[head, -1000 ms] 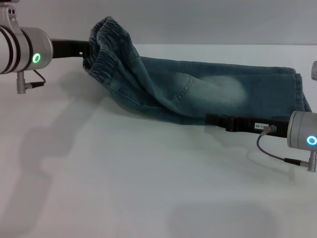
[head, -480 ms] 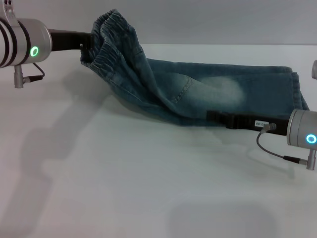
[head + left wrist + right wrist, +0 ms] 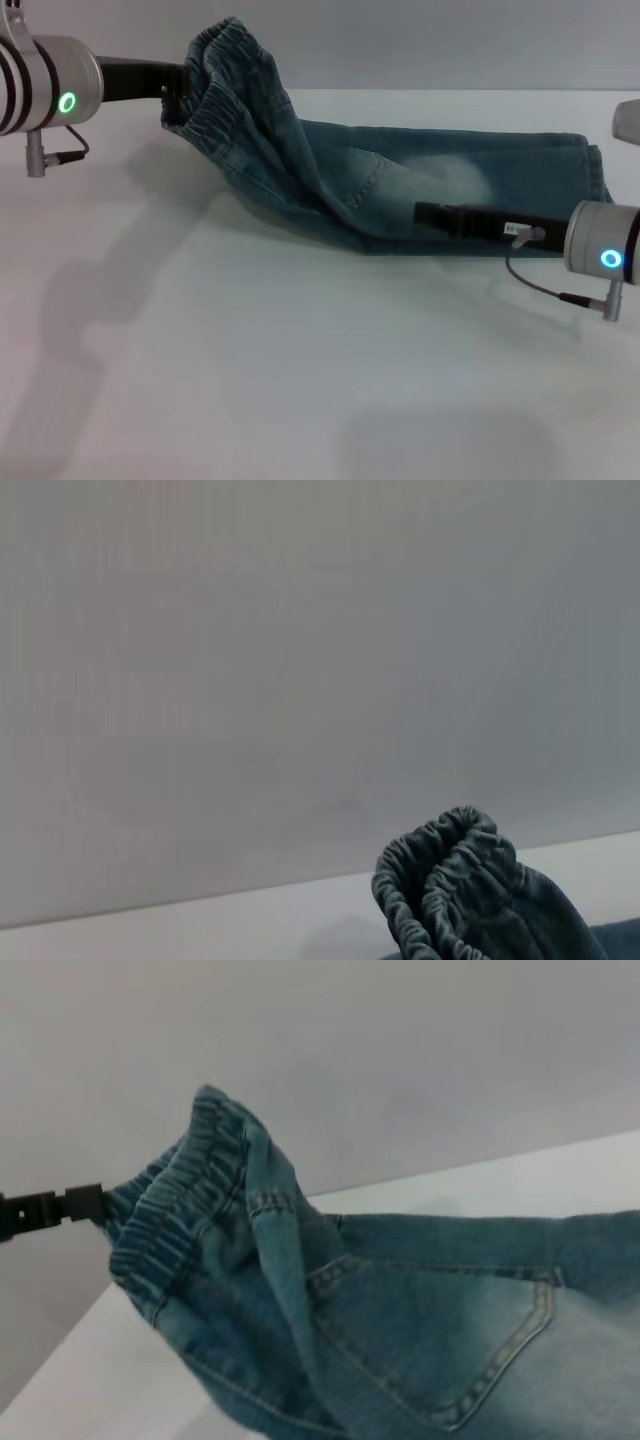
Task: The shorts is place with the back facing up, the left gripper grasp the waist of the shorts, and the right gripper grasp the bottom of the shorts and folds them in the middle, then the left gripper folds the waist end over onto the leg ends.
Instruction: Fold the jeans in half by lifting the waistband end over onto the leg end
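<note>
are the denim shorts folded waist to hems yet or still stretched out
Not folded end to end yet. The blue denim shorts lie lengthwise on the white table; the left gripper holds the ruffled elastic waist raised, far from the leg hems.

Faded blue denim shorts lie folded lengthwise, ruffled waist lifted off the table.

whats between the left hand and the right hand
In the head view, only the shorts span the stretch, draped from the left hand at the raised waist down to the right hand.
</note>
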Motion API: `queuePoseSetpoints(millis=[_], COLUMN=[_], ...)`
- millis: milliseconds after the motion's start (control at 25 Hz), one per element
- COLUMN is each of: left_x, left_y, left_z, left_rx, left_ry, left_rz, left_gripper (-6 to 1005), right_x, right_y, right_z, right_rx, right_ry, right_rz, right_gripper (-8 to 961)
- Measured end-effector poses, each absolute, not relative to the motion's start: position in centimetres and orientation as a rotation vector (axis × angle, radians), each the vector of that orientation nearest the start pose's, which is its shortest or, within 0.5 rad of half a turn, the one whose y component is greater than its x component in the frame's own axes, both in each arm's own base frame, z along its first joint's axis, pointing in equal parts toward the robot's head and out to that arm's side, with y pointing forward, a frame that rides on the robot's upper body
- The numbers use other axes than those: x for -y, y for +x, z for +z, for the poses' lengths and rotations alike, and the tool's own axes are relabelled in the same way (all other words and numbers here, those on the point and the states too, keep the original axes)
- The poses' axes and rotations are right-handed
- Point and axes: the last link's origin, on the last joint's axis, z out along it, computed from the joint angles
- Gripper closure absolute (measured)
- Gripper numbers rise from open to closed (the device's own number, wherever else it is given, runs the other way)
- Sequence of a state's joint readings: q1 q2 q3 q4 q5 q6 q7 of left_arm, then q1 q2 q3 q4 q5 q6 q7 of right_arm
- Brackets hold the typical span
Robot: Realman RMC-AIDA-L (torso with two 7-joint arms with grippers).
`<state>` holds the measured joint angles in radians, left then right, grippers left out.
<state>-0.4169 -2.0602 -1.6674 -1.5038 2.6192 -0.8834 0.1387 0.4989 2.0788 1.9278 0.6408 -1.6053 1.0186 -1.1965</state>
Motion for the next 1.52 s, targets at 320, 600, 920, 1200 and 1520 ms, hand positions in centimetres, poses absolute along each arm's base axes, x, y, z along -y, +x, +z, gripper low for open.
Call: queuePoseSetpoints(millis=[320,600,920,1200,1520], left_x=[-39.8,-39.5,-38.9,-38.3,-38.2], left_y=[-15.8,-14.9,-13.7,-12.5,-12.4], left_z=[4.7,4.7,5.4,6.3,6.5], left_rx=[0.978,0.951,0.91,0.872,0.863], left_ry=[-2.027,-2.043,-2.056,-2.062,-2.061], left_rz=[-0.265,-0.279,-0.302,-0.324,-0.326], left_gripper=[944,944,944,947,949], right_x=[-35.2,-35.2,-35.8,-36.0,-36.2], right_y=[23.4,22.5,22.4,21.4,20.6], right_z=[-6.7,-7.0,-7.4,-8.8,-9.7], right_rx=[-1.39,-1.358,-1.349,-1.343,-1.321], right_ry=[-2.435,-2.469,-2.447,-2.47,-2.474], right_rz=[0.751,0.758,0.729,0.715,0.712], right_gripper=[953,953,953,953,953])
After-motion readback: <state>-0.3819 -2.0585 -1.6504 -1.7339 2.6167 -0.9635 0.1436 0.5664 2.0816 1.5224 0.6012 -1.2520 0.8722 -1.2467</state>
